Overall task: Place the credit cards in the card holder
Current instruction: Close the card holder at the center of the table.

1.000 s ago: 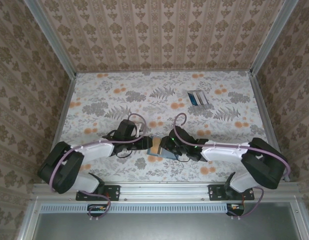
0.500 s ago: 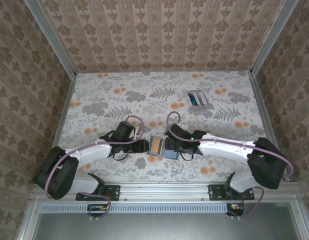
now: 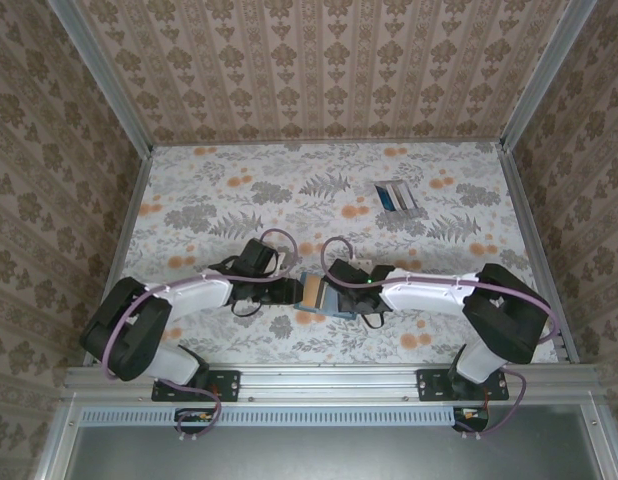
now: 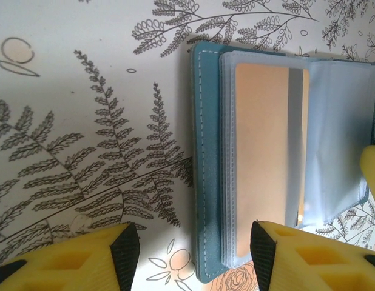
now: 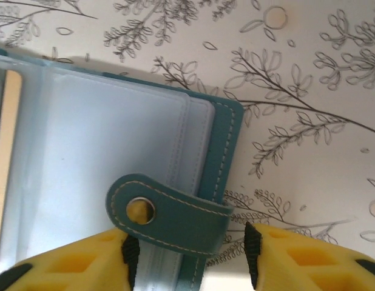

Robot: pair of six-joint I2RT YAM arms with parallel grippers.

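Though tiny overhead, tan card (image 4: 260, 157) within holder (image 4: 207, 170)

Open teal card holder (image 5: 114, 133), snap strap (image 5: 169, 215) between spread yellow fingers (image 5: 84, 260)

Card holder (image 4: 207, 163): teal, open flat, near centre. Orange-tan credit card (image 4: 260, 157): sleeved inside. Other credit cards (image 3: 396, 196): far right.

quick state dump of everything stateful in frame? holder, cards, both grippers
card holder: open, lying flat.
orange-tan card: inside a clear sleeve of the holder.
snap strap: unfastened, folded over the right-hand sleeve.
left gripper: open, over the holder's left edge.
right gripper: open, over the strap.
remaining cards: in the card stand, not yet moved.
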